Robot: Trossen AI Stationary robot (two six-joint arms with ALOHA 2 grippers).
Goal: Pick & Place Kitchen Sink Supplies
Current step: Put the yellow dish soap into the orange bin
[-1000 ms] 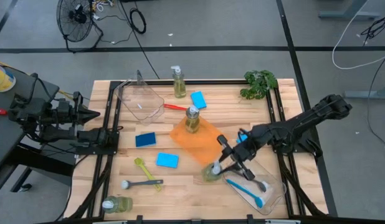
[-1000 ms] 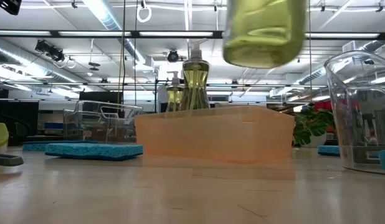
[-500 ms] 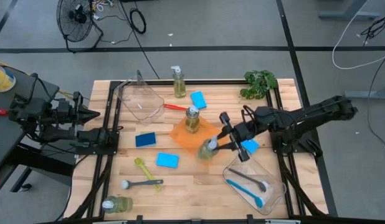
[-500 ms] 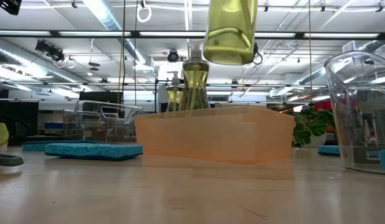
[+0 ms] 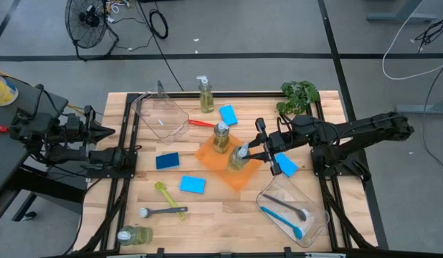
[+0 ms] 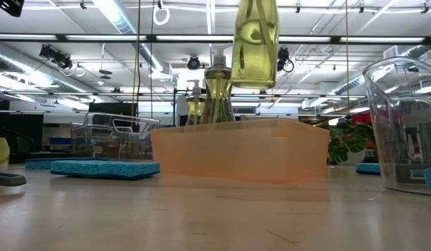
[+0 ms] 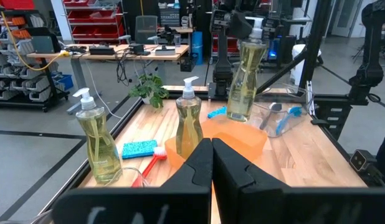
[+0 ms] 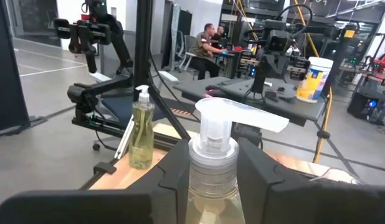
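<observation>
**A workshop floor around a wooden desk**

The desk (image 5: 207, 215) is pale wood planks, standing on a grey floor (image 5: 243, 29) crossed by dark lines. A black fan (image 5: 89, 21) sits on that floor beyond the desk's far edge, with loose cables — black and white — trailing nearby. Long ceiling lights (image 6: 118, 17) run overhead among pipes. Red storage bins (image 7: 93, 12) fill shelves, a work table (image 7: 111, 53) holds clutter, and people (image 8: 208, 43) sit at benches farther back.
</observation>
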